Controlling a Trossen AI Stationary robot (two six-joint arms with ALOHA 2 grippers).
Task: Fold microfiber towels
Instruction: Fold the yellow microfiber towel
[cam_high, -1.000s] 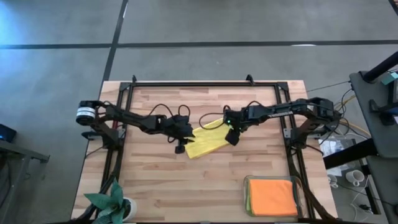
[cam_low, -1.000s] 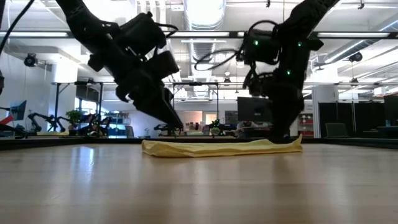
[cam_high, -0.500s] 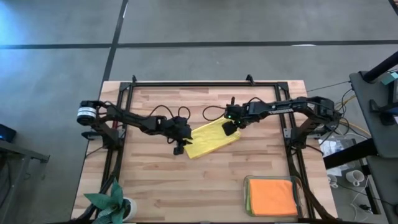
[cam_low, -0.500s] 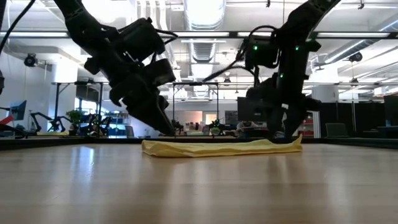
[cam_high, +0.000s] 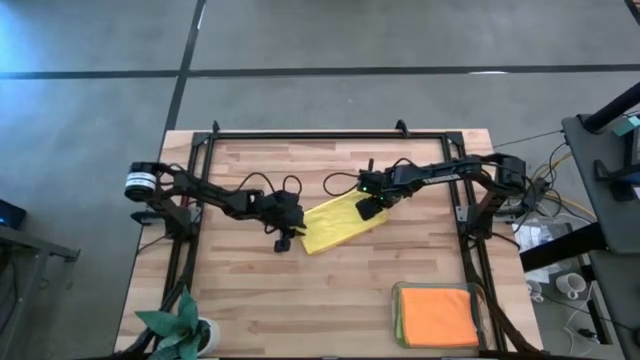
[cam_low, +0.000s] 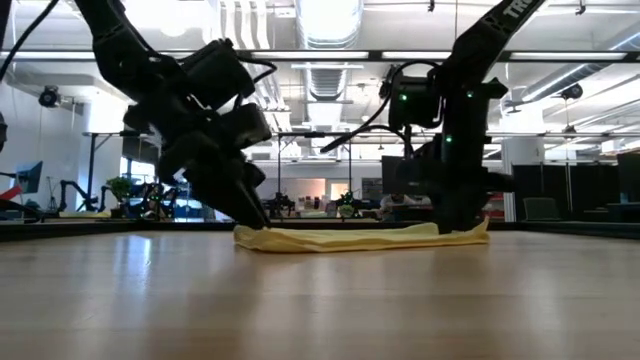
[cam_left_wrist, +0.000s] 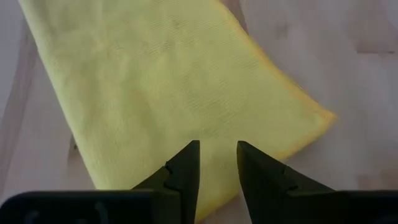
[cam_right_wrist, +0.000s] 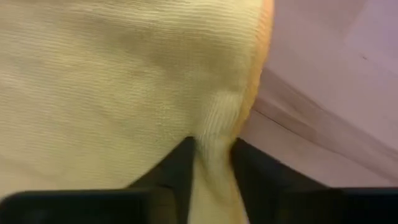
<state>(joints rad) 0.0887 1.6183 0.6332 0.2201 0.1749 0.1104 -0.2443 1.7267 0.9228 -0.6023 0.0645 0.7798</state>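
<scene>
Since the right gripper (cam_right_wrist: 210, 163) dropped and clamped its jaws on the yellow towel (cam_high: 340, 222), with the left gripper's (cam_left_wrist: 217, 163) jaws apart, we judge another fold imminent.

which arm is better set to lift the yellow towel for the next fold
Right. The right gripper already pinches the yellow towel at its edge; the left gripper sits over it with a small gap.
</scene>
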